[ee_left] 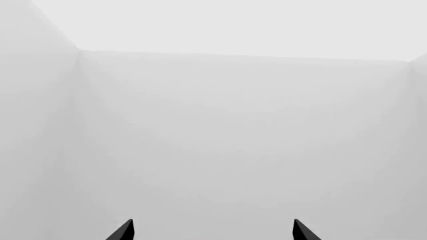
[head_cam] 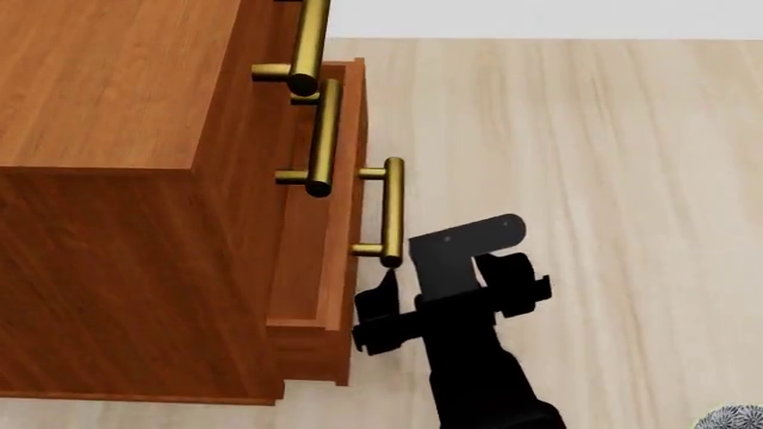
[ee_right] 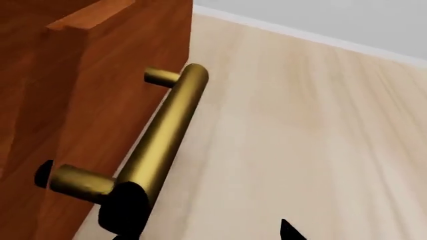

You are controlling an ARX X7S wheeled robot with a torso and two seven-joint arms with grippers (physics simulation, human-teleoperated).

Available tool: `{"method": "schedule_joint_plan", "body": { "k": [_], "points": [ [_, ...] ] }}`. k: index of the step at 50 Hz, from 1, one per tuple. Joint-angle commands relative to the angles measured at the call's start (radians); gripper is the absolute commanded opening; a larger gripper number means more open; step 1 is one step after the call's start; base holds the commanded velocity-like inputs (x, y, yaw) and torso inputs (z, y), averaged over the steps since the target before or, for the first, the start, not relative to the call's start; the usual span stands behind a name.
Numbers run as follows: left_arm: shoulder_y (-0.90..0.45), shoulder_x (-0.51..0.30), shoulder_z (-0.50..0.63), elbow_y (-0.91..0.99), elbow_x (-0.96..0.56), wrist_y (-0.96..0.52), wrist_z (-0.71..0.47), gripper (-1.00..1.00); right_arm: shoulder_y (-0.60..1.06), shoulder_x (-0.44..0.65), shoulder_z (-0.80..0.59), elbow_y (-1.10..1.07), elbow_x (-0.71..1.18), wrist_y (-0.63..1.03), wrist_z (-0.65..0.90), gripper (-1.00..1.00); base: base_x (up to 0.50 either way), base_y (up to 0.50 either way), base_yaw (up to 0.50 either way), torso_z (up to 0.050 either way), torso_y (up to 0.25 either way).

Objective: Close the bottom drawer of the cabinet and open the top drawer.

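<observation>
The cabinet (head_cam: 107, 89) fills the left of the head view, seen from above. The bottom drawer (head_cam: 313, 268) stands pulled out, its brass handle (head_cam: 394, 210) toward the floor side; the handle also shows in the right wrist view (ee_right: 167, 135). The top drawer's handle (head_cam: 307, 45) and the middle handle (head_cam: 322, 134) sit closer to the cabinet front. My right gripper (head_cam: 399, 279) is open at the near end of the bottom handle, with one dark fingertip (ee_right: 123, 215) against that end. My left gripper (ee_left: 213, 230) is open and empty, facing only pale grey walls.
Pale wooden floor (head_cam: 596, 179) stretches to the right of the cabinet up to a white wall (head_cam: 537, 16). A grey speckled object (head_cam: 733, 418) peeks in at the bottom right corner of the head view.
</observation>
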Motion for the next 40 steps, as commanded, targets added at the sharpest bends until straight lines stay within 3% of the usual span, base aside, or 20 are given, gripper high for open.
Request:
{"method": "schedule_joint_plan", "body": {
  "k": [1,23,40],
  "points": [
    [-0.007,-0.008,-0.004,0.000,-0.012,-0.002,-0.007,1.00,0.041,-0.055,-0.050,0.050,0.047,-0.030,-0.048,1.00,0.00,0.00,0.00,0.000,0.000],
    [-0.028,-0.022,-0.004,-0.001,-0.031,-0.009,-0.023,1.00,0.103,-0.061,-0.288,0.108,0.345,-0.118,-0.092,1.00,0.00,0.00,0.00,0.000,0.000],
    [-0.019,-0.027,0.000,0.000,-0.031,0.001,-0.028,1.00,0.087,-0.039,-0.310,0.047,0.459,-0.116,-0.157,1.00,0.00,0.00,0.00,0.000,0.001]
  ]
}}
